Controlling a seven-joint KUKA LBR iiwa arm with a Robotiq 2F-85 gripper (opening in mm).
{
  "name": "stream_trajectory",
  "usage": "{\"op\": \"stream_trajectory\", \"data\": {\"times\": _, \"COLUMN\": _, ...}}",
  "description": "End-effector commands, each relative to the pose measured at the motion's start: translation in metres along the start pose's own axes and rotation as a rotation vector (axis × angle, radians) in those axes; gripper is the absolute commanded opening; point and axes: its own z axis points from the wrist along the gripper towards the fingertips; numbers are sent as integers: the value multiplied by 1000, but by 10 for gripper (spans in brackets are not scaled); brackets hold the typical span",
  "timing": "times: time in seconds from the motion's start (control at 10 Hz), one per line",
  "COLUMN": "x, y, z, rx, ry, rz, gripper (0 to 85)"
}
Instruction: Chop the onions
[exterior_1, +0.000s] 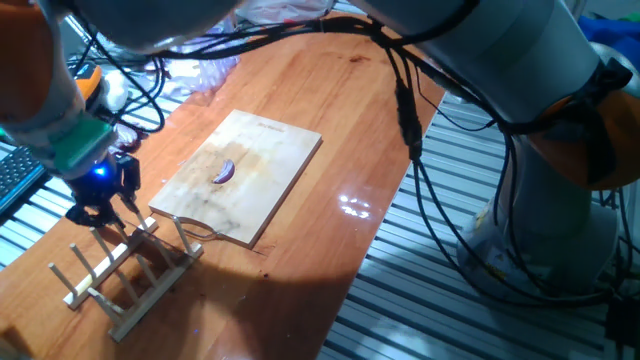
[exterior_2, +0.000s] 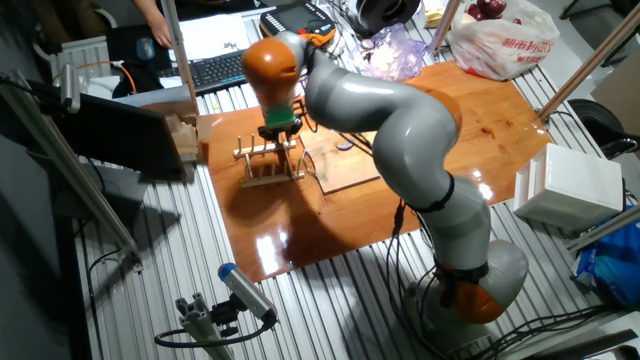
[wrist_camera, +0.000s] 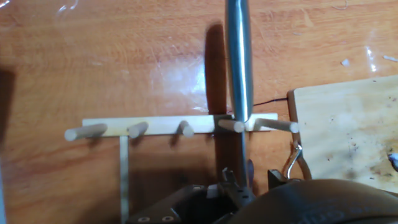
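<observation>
One onion wedge (exterior_1: 223, 172) lies on the wooden board (exterior_1: 275, 160), near the board's middle, purple with a pale inner edge. Going near to far in the one fixed view: a wooden peg rack (exterior_1: 125, 273) stands by the tabletop's near left edge, just beside the board's near corner. The gripper (exterior_1: 100, 212) hangs over the rack's far end, a blue light glowing on its body. In the hand view a knife's shiny metal handle points away from the gripper, the blade edge-on, between two pegs of the rack; the fingers are part open, not closed on the handle. Beyond the board, the reddish wooden tabletop (exterior_1: 340, 100) stretches to its far edge, with cables (exterior_1: 140, 75) beyond the far left corner.
</observation>
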Motion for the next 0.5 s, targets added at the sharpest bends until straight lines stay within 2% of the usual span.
{"op": "stream_trajectory", "data": {"times": 0.0, "x": 2, "y": 2, "z": 4, "rx": 17, "ry": -12, "rz": 4, "gripper": 340}}
{"op": "stream_trajectory", "data": {"times": 0.1, "x": 4, "y": 4, "z": 8, "rx": 28, "ry": -19, "rz": 6, "gripper": 340}}
{"op": "stream_trajectory", "data": {"times": 0.3, "x": 2, "y": -2, "z": 15, "rx": 18, "ry": -20, "rz": -9, "gripper": 340}}
{"op": "stream_trajectory", "data": {"times": 0.4, "x": 0, "y": -6, "z": 20, "rx": 18, "ry": -32, "rz": -18, "gripper": 340}}
